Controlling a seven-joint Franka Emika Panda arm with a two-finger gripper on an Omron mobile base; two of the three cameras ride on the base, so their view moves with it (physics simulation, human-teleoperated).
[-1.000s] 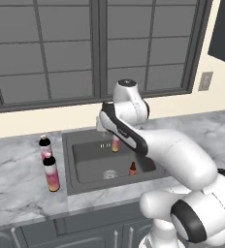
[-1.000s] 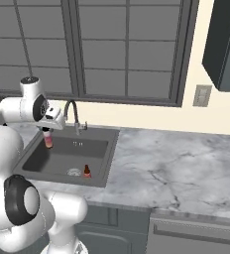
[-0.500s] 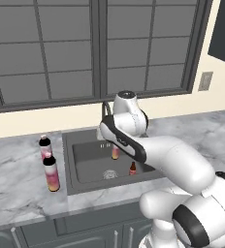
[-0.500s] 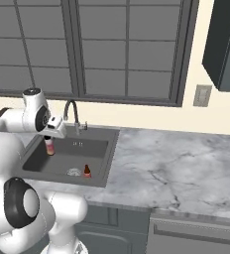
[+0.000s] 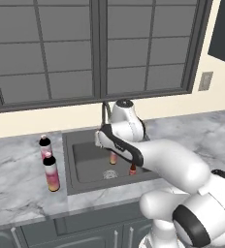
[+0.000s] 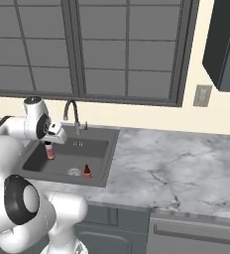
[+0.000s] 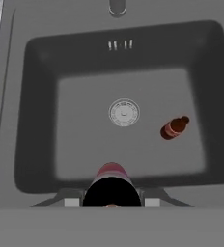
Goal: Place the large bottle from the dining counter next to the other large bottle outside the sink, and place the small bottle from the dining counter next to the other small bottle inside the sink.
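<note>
Small bottle (image 7: 111, 185) clamped in my gripper (image 7: 112, 201), hanging over sink (image 7: 41, 101); other small bottle (image 7: 174, 127) stands beside drain. Large bottles (image 5: 51, 172) paired on counter, done. Lowering and release left.

The dark grey sink basin (image 7: 41, 120) looks like matt, smooth metal, with a paler round metal drain (image 7: 124, 112) at its middle. At 3 o'clock of the drain, a small brown glossy bottle (image 7: 174, 127) stands. The grey-veined marble counter (image 6: 181, 163) looks polished.
</note>
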